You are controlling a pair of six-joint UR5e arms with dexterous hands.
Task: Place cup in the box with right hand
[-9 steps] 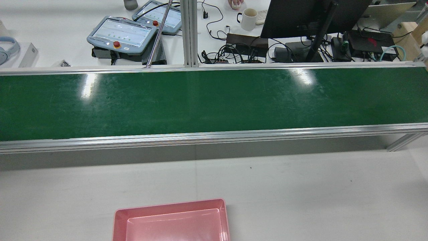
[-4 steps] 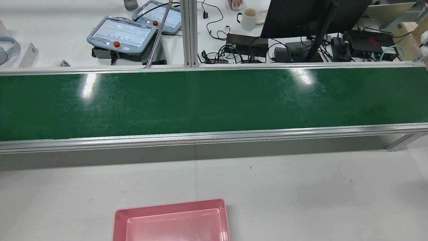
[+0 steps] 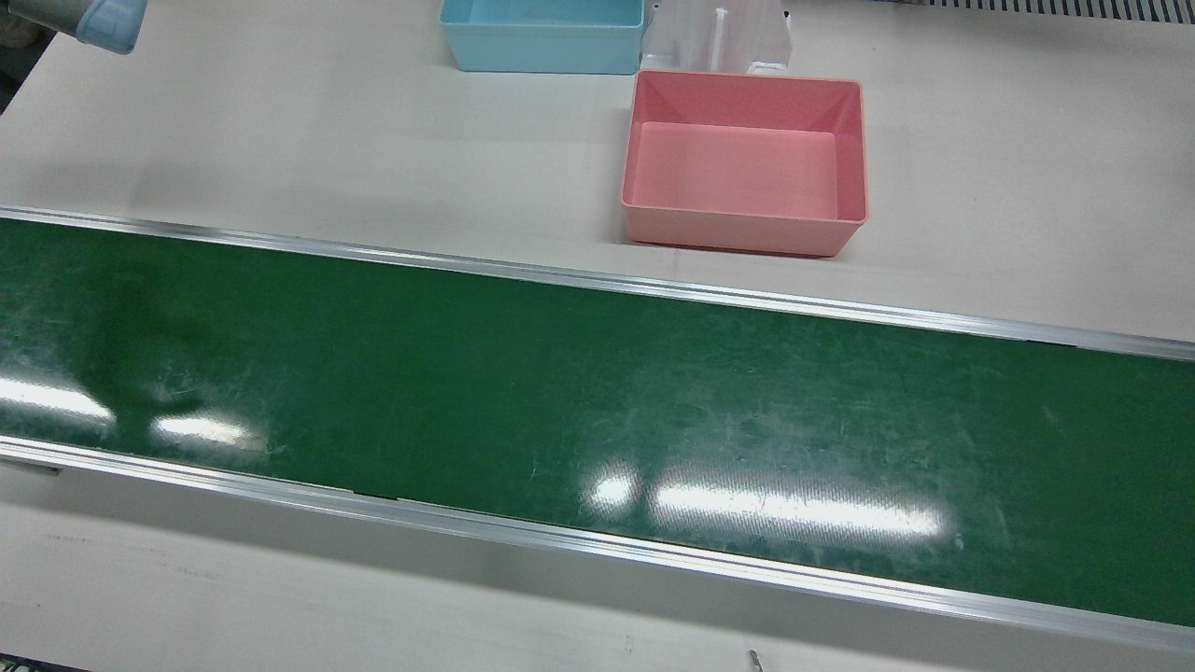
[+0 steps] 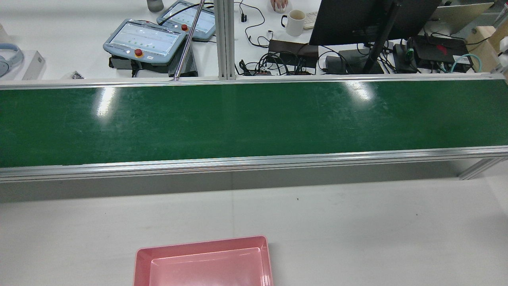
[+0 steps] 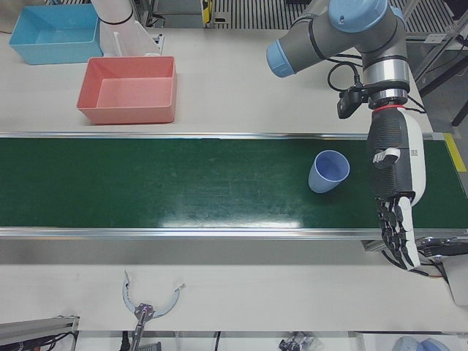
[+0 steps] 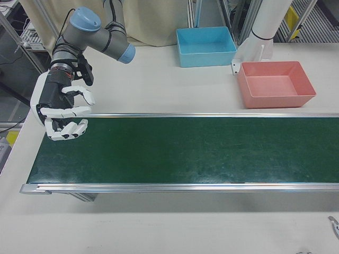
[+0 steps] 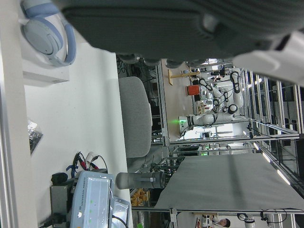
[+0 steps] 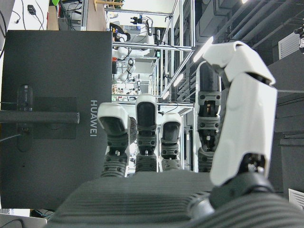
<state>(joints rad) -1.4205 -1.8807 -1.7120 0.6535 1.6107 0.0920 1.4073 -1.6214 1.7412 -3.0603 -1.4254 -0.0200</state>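
Left-front view: the cup (image 5: pixel 328 171) is seen standing upright on the green belt (image 5: pixel 183 183), open end up, near the belt's end on the robot's left side. The left hand (image 5: pixel 393 190) is held just beside the cup, at the belt's end, with its fingers (image 5: pixel 395 234) stretched straight and apart, pointing toward the belt's near edge; nothing is held by it, and the cup is not touched.

At the belt's other end, in the right-front view, the right hand (image 6: pixel 59 110) is held above the belt's (image 6: pixel 185 151) far corner. Its fingers (image 6: pixel 69 129) are curled loosely with gaps between them, and nothing is gripped. The cup is well apart from this hand, a whole belt length away, and is not caught in the right-front view.

The pink box (image 6: pixel 275 84) is set on the table (image 6: pixel 159 79) beyond the belt, near the middle of the station, and is empty. A blue box (image 6: pixel 206 46) is placed behind it, closer to the right arm's side, next to a white pedestal (image 6: pixel 254 47).

In the rear view the belt (image 4: pixel 238 119) is shown bare across the frame, with only the pink box (image 4: pixel 202 264) at the bottom edge. A monitor's back (image 8: pixel 52 118) is faced by the right hand camera.
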